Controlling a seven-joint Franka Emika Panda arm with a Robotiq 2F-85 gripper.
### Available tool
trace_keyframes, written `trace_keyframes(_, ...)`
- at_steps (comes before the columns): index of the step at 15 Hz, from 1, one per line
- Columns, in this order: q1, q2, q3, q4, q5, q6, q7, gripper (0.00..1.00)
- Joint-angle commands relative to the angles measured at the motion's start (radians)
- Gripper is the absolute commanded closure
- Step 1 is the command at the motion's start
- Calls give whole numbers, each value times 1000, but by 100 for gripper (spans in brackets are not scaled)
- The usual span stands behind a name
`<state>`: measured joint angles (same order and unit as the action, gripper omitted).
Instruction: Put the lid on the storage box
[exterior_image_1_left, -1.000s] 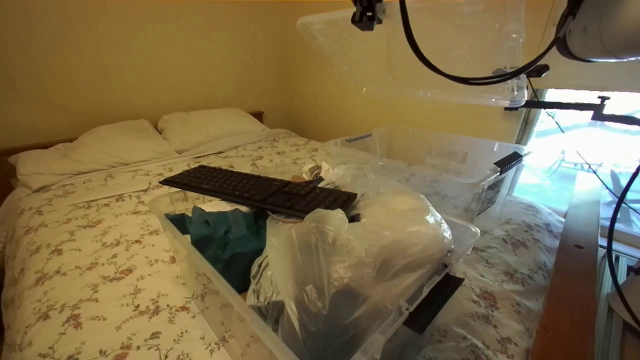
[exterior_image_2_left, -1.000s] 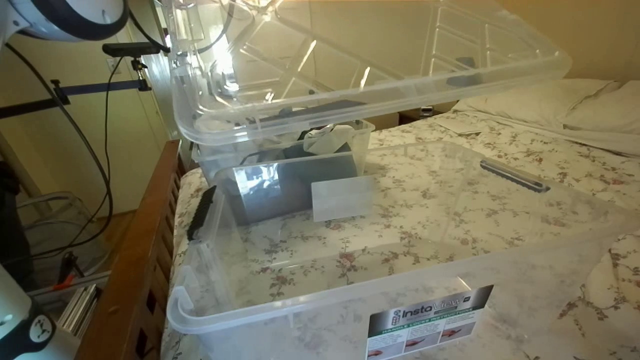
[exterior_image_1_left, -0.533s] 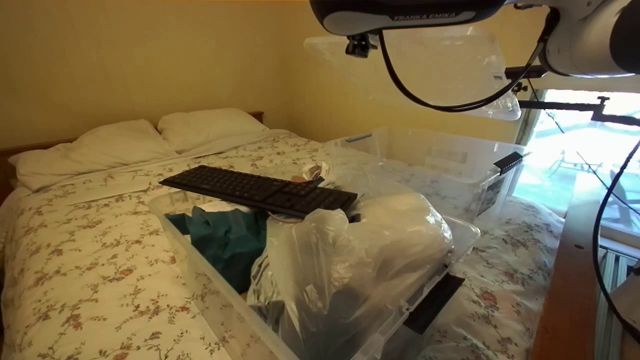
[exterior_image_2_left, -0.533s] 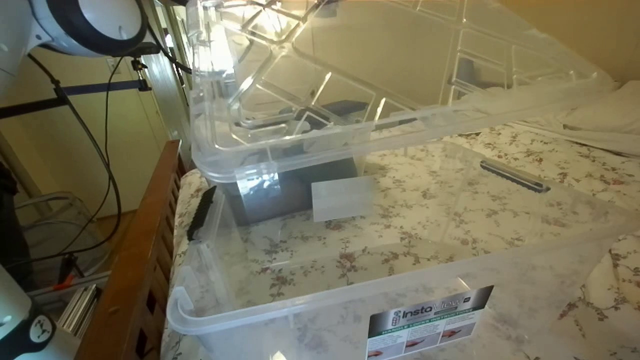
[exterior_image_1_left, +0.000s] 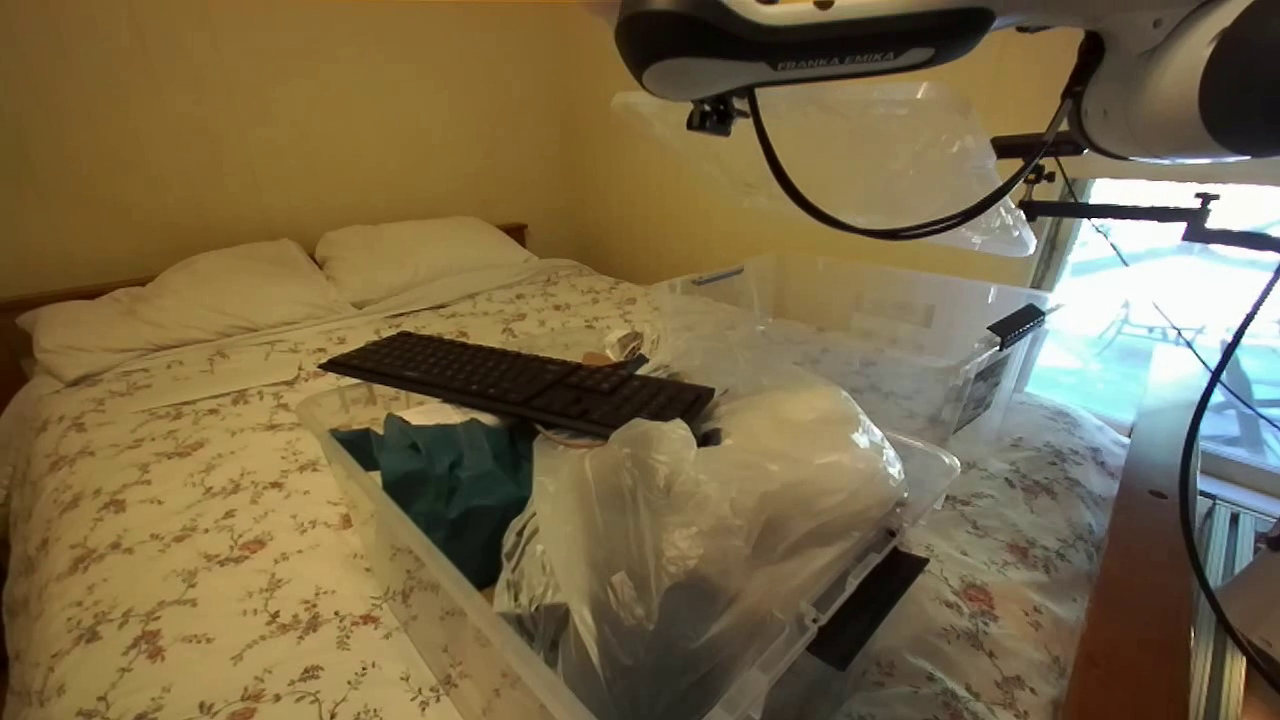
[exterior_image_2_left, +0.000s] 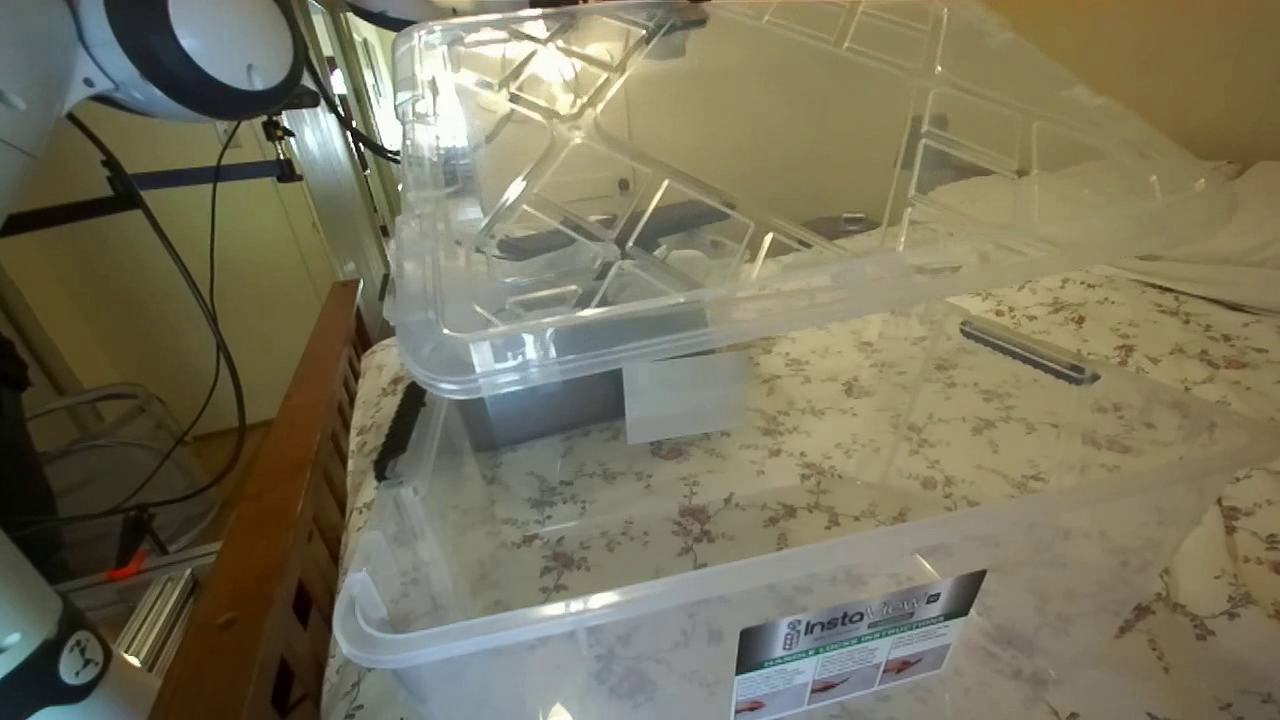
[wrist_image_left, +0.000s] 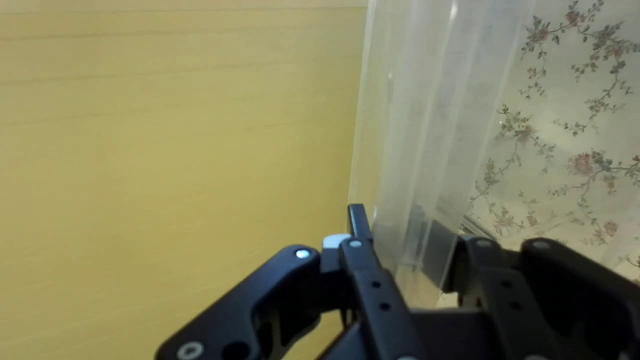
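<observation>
In the wrist view, your pincer (wrist_image_left: 412, 237) grips the rim of the clear, rectangular plastic lid (wrist_image_left: 425, 125). In an exterior view, it hangs tilted over the clear, rectangular plastic storage box (exterior_image_2_left: 620, 640), lower than your pincer. In an exterior view, lid (exterior_image_1_left: 870, 150) and storage box show apart. Placing seems the step in hand; next, level the lid and match corners before lowering.

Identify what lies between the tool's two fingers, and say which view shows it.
The clear lid: one edge of it lies between the fingers of the tool. The wrist view shows this.
</observation>
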<state>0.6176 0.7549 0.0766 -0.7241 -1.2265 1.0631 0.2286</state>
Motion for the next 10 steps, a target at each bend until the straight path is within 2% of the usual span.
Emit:
trace_keyframes(1, -30, -16, 4, -112, 2, 47, 10, 94)
trace_keyframes(4, -58, -39, 10, -211, 16, 80, 67, 94)
trace_keyframes(7, -76, -84, 4, -319, 14, 59, 152, 94)
trace_keyframes(10, -93, -142, 18, -461, 21, 82, 203, 94)
